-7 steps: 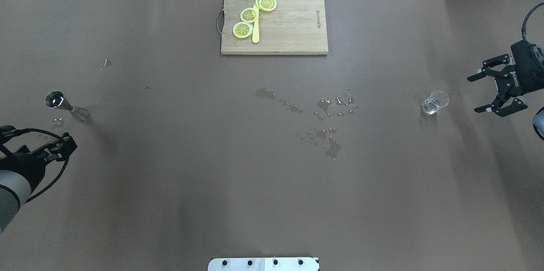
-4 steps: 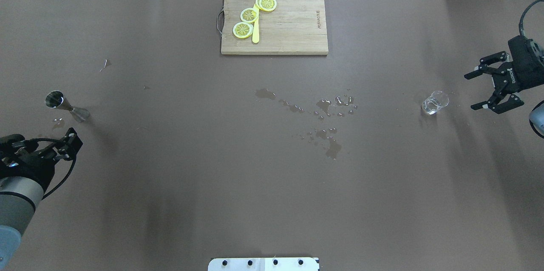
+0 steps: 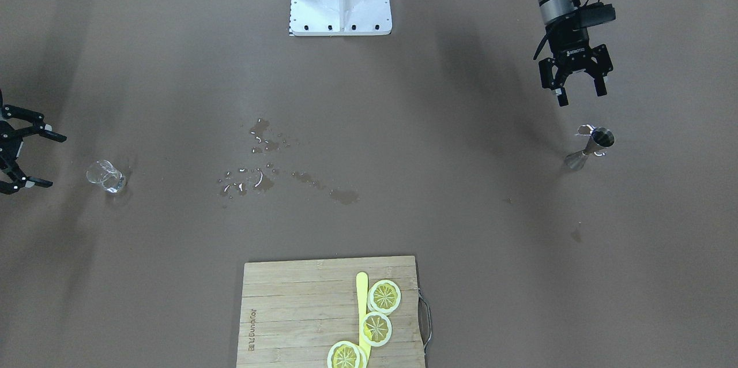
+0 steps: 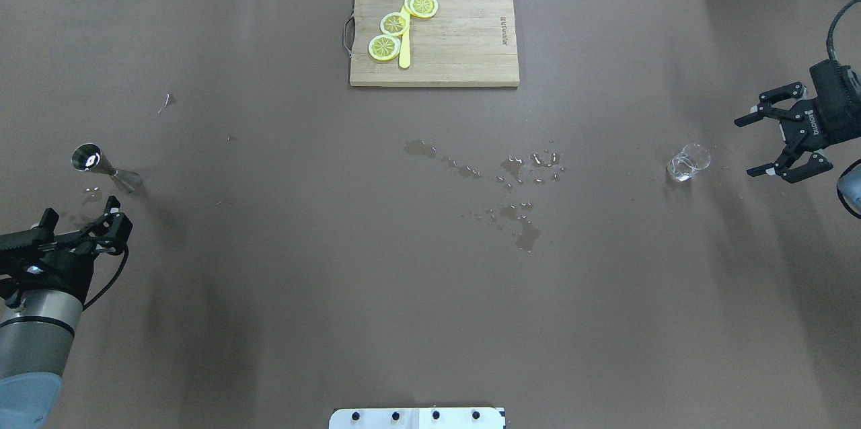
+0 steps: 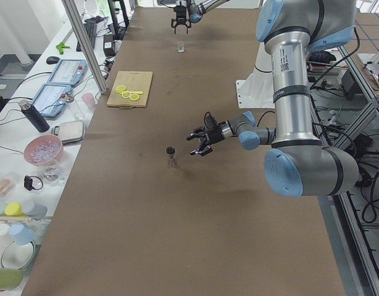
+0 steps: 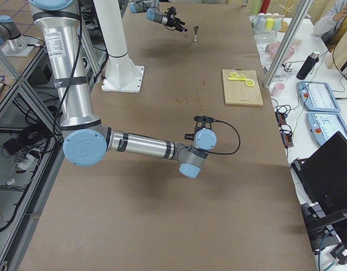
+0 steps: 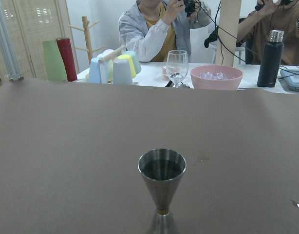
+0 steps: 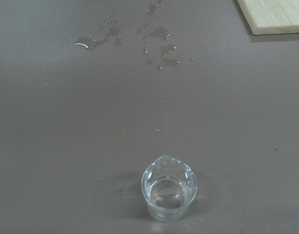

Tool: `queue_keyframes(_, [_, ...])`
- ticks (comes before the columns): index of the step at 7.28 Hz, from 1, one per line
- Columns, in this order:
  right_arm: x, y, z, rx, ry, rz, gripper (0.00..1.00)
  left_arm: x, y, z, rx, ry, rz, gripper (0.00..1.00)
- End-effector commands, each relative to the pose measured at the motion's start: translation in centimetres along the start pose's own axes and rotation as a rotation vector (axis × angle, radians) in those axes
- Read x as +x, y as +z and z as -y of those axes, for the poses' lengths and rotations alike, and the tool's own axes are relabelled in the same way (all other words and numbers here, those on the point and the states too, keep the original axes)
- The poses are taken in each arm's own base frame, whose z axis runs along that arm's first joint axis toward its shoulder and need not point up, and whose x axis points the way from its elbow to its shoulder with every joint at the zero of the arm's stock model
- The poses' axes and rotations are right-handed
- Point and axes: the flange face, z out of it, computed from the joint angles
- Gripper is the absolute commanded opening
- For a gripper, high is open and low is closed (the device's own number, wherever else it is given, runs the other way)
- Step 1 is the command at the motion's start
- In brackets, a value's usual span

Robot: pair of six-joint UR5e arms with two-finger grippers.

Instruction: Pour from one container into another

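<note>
A steel jigger (image 4: 101, 167) stands upright at the table's left end, with dark liquid in its upper cup (image 7: 161, 168). My left gripper (image 4: 112, 212) hovers just on the robot's side of it, open and empty, pointing at it (image 3: 578, 94). A small clear glass (image 4: 687, 162) with a little liquid stands at the right end (image 8: 168, 190). My right gripper (image 4: 746, 148) is open and empty, a short way to the right of the glass and level with it (image 3: 53, 161).
A wooden cutting board (image 4: 464, 46) with lemon slices (image 4: 393, 24) and a yellow knife lies at the far middle. Spilled puddles (image 4: 518, 177) spread over the table's centre. The robot base plate (image 4: 417, 417) sits at the near edge.
My left gripper has turned at the wrist and edged closer to the jigger. My right gripper has barely shifted. The jigger and the glass have not moved.
</note>
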Motion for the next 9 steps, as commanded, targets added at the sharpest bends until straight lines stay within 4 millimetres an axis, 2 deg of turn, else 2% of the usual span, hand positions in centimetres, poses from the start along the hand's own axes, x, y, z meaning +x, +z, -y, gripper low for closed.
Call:
queue_keyframes(1, [-0.8,0.3,-2.5,0.008,0.014,0.045,1.0,0.4,1.0,-2.8,0.02,0.024,-0.002,0.96])
queue_keyframes(3, [-1.0,0.9,-3.7,0.005,0.043,0.077,1.0,-0.3,2.0,-4.0,0.021,0.012,-0.002,0.96])
queue_keyframes(5, [-0.3,2.3,-2.5,0.006,0.023,0.089,1.0,-0.5,3.6,-4.0,0.036,-0.001,0.023,0.93])
queue_keyframes(8, [0.3,3.8,-2.5,-0.029,-0.003,0.038,1.0,0.5,7.0,-4.1,0.076,-0.031,0.062,0.92])
queue_keyframes(9, [0.5,4.4,-2.5,-0.045,-0.012,0.011,1.0,0.8,7.6,-3.6,0.07,-0.044,0.073,0.92])
